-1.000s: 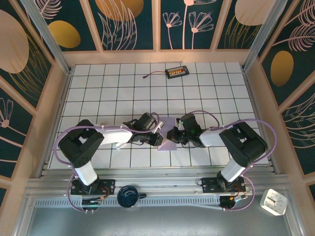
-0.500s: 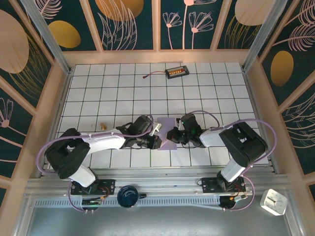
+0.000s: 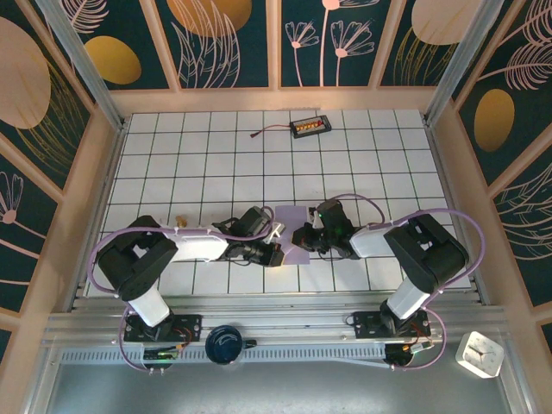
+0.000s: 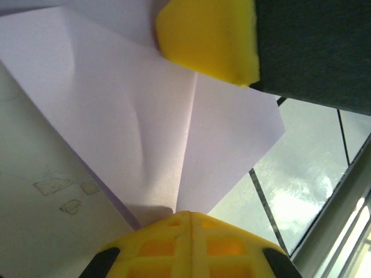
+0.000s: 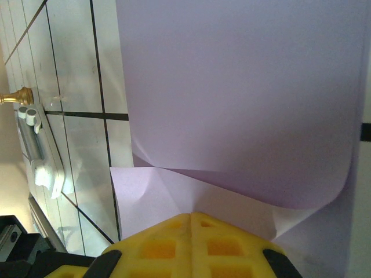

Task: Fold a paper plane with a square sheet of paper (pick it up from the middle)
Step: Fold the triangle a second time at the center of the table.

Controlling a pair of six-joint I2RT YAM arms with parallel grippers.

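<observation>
Square sheet of paper (image 3: 295, 251), part-folded, is seen at centre of frame on tiled table (image 3: 371, 172), between both claws. Left claw (image 3: 278, 252) has just been closed and is now clenched on sheet's left edge. Right claw (image 3: 304, 237) is kept clenched at sheet's middle. Grip is judged secured, so next crease can be attempted.

- We see the square sheet of paper (image 3: 291, 220), pale lavender and plain, partly folded, with one flap doubled over.
- It lies creased and slightly curled on the white tiled surface (image 3: 362, 155), near the front middle.
</observation>
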